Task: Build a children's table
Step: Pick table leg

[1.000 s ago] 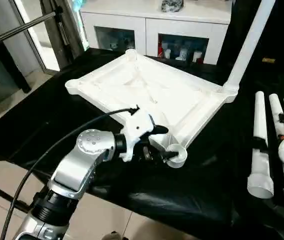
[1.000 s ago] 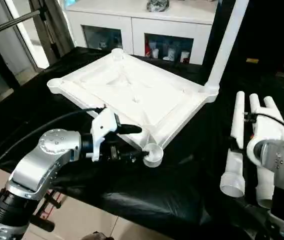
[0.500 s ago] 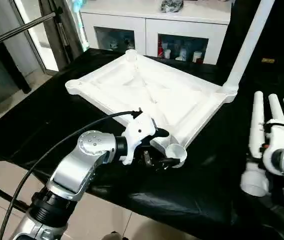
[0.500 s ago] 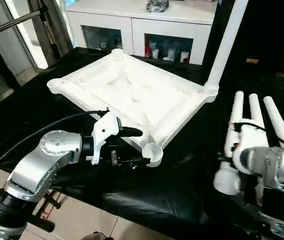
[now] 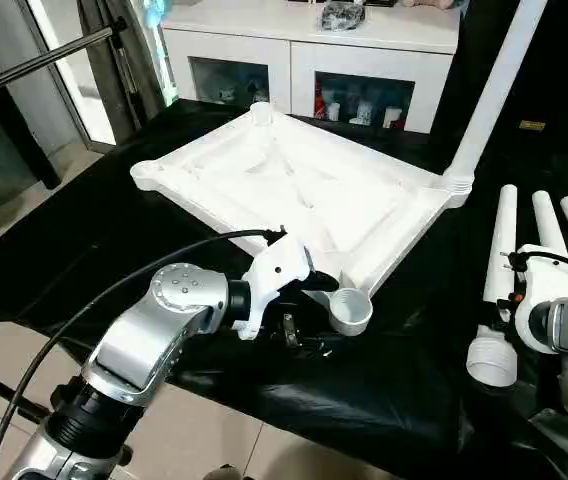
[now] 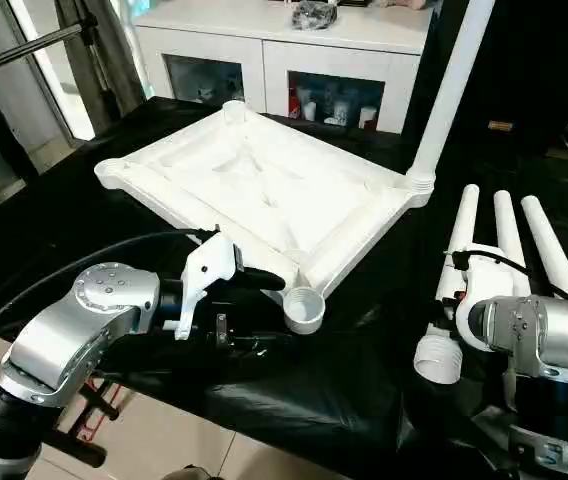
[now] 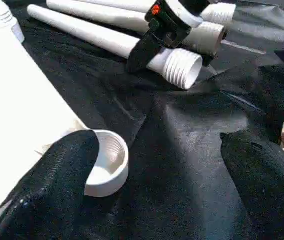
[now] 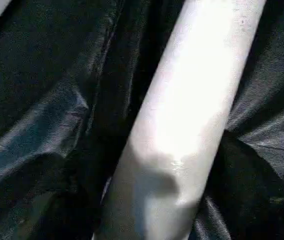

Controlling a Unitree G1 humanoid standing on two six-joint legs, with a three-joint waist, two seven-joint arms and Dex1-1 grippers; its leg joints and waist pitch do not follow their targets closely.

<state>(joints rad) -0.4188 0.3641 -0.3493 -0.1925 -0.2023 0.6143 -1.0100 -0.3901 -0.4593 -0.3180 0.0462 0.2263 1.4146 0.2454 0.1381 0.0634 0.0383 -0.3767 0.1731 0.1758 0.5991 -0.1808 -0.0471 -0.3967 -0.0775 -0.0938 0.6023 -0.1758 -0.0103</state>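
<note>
The white table top (image 5: 294, 190) lies upside down on the black cloth (image 5: 394, 360), with one leg (image 5: 489, 90) standing up in its right corner. The left claw (image 7: 157, 165) is wide open, one finger (image 7: 57, 175) right beside the near corner socket (image 7: 107, 162). The right claw (image 6: 464, 300) sits over a loose leg (image 6: 449, 290); I cannot tell if it grips. Two more legs (image 6: 534, 240) lie just beside.

white tabletop (image 5: 294, 190) upside down, one leg (image 5: 489, 90) upright, three legs (image 5: 534, 270) lying beside.
</note>
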